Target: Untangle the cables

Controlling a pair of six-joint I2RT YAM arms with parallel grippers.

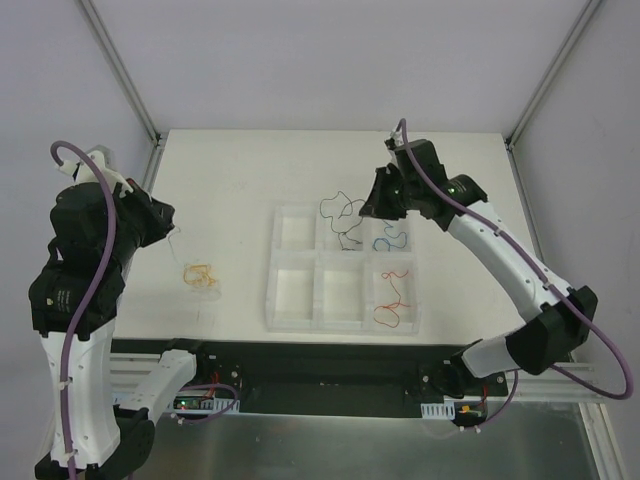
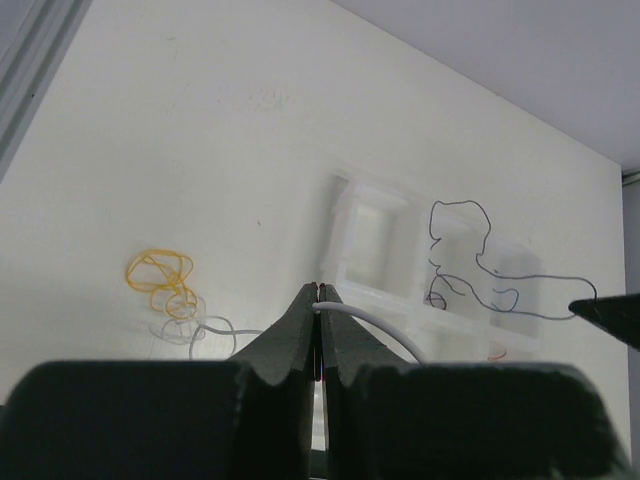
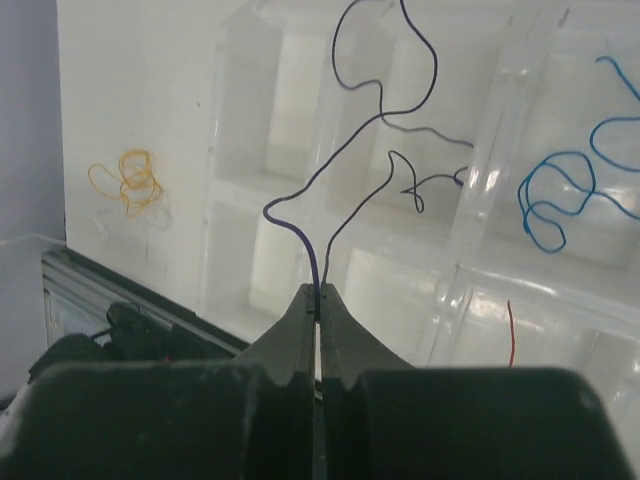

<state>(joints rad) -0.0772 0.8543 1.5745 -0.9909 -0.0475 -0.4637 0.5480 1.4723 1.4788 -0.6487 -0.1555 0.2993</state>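
pinching black cable [image 3: 320, 272] over tray [image 1: 272, 275]

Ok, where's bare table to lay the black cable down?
Bare table lies beyond the tray toward the far edge, and between the yellow cable and the tray. The tray's right compartments are crowded with the blue cable and red cable.

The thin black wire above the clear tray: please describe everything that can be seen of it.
The thin black wire is one fine, flexible strand, bent into uneven curly loops. The right gripper is shut on it; two runs rise from between the closed fingers. It hangs over the far middle part of the clear plastic divided tray; whether its curled end touches the tray cannot be told. It is apart from the thin blue wire in a neighbouring compartment.
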